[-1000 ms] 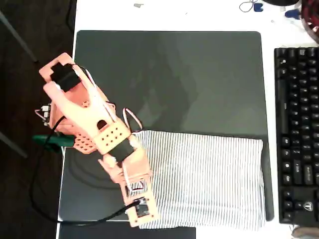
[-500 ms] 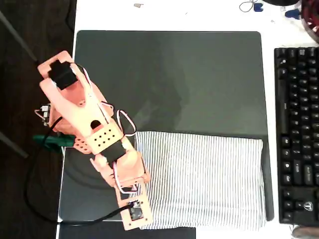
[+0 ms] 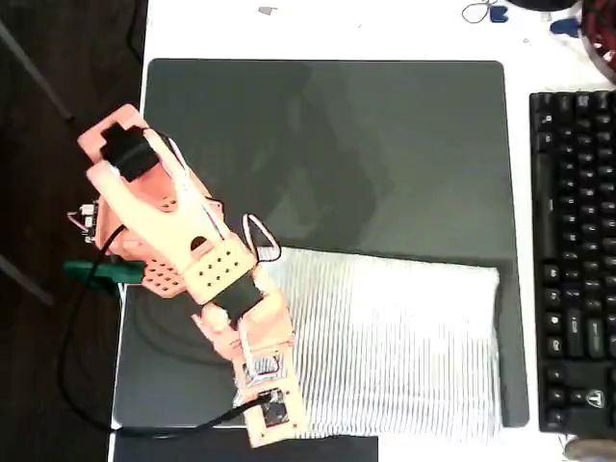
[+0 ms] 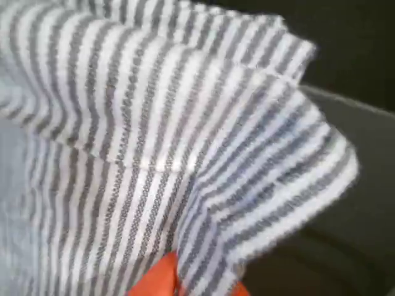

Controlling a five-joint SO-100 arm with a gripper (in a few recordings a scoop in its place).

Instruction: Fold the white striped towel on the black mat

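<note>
Wrist view: claw (image 4: pixel 185 280) pinched on bunched corner of white striped towel (image 4: pixel 160 142), bare black mat (image 3: pixel 327 144) beyond its far edge

In the overhead view the mat (image 3: pixel 327 144) lies bare above the towel (image 3: pixel 404 346), giving open passage there, while the keyboard (image 3: pixel 576 260) walls the right edge and the arm (image 3: pixel 183 260) covers the towel's left end.

towel (image 4: pixel 185 142) bunched, folds close-up | orange finger (image 4: pixel 162 280) btm under cloth | mat (image 4: pixel 358 123) behind
</note>
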